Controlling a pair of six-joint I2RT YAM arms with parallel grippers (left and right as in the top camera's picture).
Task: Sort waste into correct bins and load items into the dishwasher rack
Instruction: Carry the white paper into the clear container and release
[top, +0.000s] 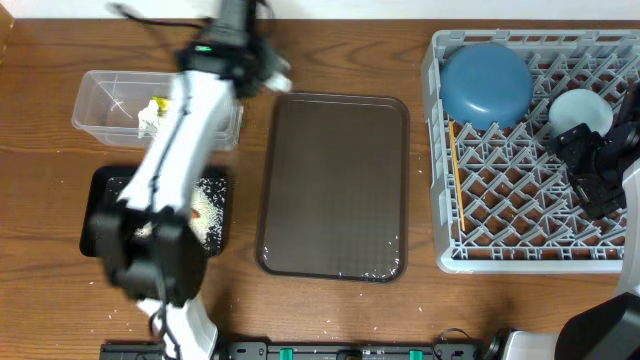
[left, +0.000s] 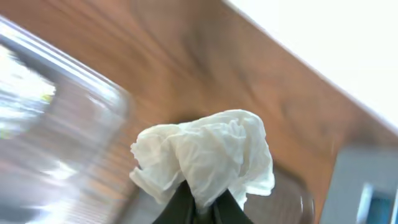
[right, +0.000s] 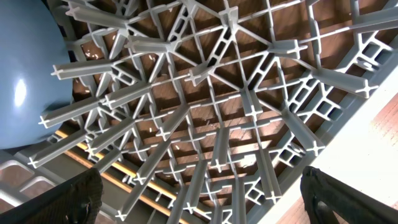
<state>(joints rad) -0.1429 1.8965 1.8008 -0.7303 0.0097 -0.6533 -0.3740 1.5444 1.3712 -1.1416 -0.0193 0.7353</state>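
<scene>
Nearest the left wrist camera, our left tool (left: 200, 200) pinches a crumpled white tissue (left: 205, 152) by its lower folds, the paper blooming above the fingers. Beyond it is the blurred wall of the clear tub (top: 105, 118), and from overhead the tool hangs just beside the tub's right end, not over it. We judge the step in hand to be dropping this tissue in with the yellow-green wrapper (top: 155, 105) lying there. To do it well we should carry the tool inside the rim, lower it towards the floor of the tub, spread the fingers wide and lift straight up, since light paper can cling to a finger or drift over the wall. Counting outward from the near edge of the worktop (top: 40, 300), there is one black tray (top: 100, 195) with rice (top: 205, 225) beyond counting, one orange carrot (top: 194, 212) and a few stray grains on the wood nearby. Then come one brown serving tray (top: 335, 180) and one grey rack (top: 530, 258), with our right tool (right: 208, 205) spread wide and empty over its pegs. In the rack are chopsticks (top: 455, 165) too thin to count, one pale cup (top: 580, 108) with no second in sight, and one blue bowl (top: 487, 82). Farthest are one tub, one wrapper and one tissue.
</scene>
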